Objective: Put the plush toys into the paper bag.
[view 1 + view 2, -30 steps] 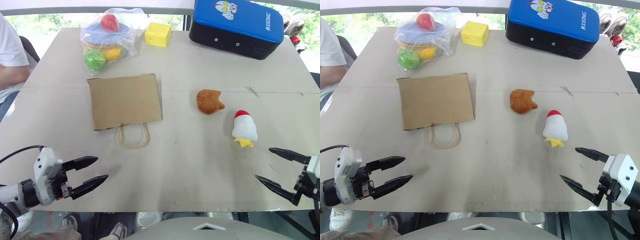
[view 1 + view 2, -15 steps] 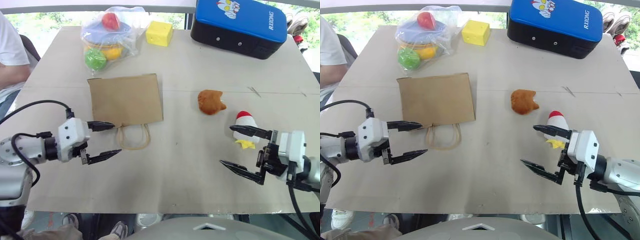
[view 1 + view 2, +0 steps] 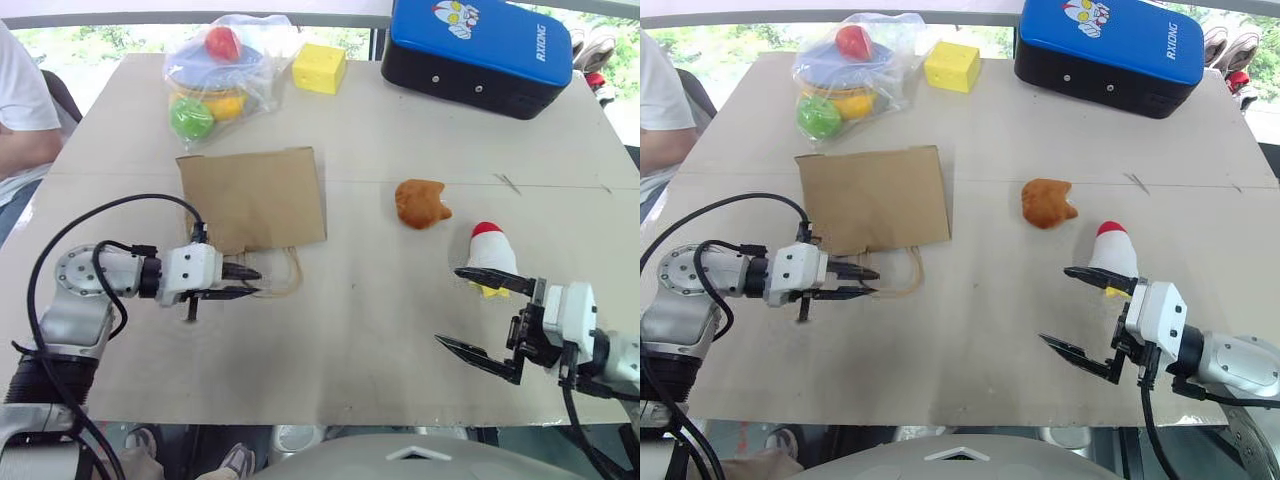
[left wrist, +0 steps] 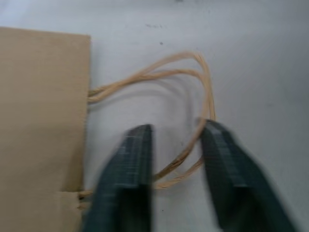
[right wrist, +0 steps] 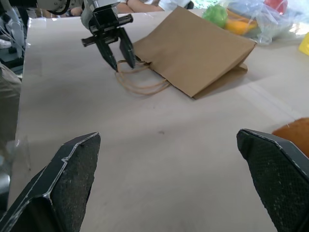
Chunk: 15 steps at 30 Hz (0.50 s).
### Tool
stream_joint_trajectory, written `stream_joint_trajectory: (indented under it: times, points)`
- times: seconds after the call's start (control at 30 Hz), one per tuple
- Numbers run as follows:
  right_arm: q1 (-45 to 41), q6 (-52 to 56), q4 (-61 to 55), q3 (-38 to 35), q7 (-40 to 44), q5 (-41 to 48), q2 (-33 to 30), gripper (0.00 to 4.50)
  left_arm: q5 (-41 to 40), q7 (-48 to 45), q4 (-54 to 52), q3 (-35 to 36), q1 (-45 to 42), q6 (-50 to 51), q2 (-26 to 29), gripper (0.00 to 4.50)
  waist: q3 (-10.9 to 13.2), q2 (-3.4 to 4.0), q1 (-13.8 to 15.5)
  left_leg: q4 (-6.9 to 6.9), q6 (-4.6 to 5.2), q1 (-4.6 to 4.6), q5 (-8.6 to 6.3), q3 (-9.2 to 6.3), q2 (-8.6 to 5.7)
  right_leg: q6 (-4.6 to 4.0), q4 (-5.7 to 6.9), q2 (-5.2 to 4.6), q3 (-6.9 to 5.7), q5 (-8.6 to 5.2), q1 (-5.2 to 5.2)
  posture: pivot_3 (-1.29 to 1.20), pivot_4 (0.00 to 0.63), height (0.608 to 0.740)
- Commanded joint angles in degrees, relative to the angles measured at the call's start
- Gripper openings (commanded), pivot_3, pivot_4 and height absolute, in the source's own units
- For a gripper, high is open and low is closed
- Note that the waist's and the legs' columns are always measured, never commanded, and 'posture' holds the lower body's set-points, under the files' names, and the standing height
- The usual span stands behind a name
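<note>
Left of centre, I've got my left gripper low on the table, its 2 fingers narrowed around the cord handles of the paper bag, which lies flat. Right of centre sits the orange nugget toy, then the white chicken. Lower right, my right gripper hangs spread wide, holding nothing.

- Bag: plain brown; tan cord handles.
- Nugget: orange-brown.
- Chicken: white, red comb.
- Block, upper centre: yellow.
- Case, upper right: blue over black.
</note>
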Motion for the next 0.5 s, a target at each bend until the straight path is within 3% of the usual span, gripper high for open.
stream_joint_trajectory:
  times: [0.03,0.2,0.3,0.4,0.5]
  points:
    - [-0.64,-1.19,-1.38,0.44,-2.25,-0.72,1.21,4.50,-5.80,1.80,-2.14,1.91,-1.05,8.00,-1.13,0.06,0.00,0.00,-0.09,0.01,0.00,0.02,0.00,0.00,0.01,-0.01,0.04,0.00,0.00,-0.01,0.00,0.00,0.150,0.740]
    - [-4.04,4.91,-2.66,2.35,-10.98,-4.90,1.95,4.50,-32.27,13.26,-12.69,9.34,-4.86,44.35,-2.74,0.06,0.05,-0.09,-0.34,0.21,0.00,-0.04,0.00,-0.13,0.11,0.18,0.16,0.00,-0.07,-0.10,0.00,0.00,0.150,0.740]
    - [-9.86,14.18,-4.00,4.49,-16.21,-2.15,1.40,4.50,-46.47,23.68,-19.21,11.39,-9.36,58.20,-5.25,0.06,0.07,-0.10,-0.30,0.33,0.00,-0.07,0.00,-0.21,0.09,0.26,0.23,-0.04,-0.11,-0.06,0.02,0.00,0.150,0.740]
    - [-18.42,22.43,-1.97,6.11,-21.18,5.66,4.88,3.71,-55.56,34.36,-23.46,11.67,-12.35,64.18,-10.01,0.00,0.06,-0.09,-0.65,0.37,0.00,-0.04,0.00,-0.45,0.01,0.23,0.28,-0.07,-0.05,0.02,0.04,0.00,0.150,0.740]
    - [-28.04,27.60,0.08,9.27,-25.44,7.41,8.55,2.33,-57.61,41.68,-27.60,8.89,-13.00,65.78,-15.70,0.00,0.08,-0.08,-0.81,0.39,0.00,-0.02,0.00,-0.54,-0.02,0.16,0.35,0.02,-0.04,0.08,0.07,0.00,0.150,0.740]
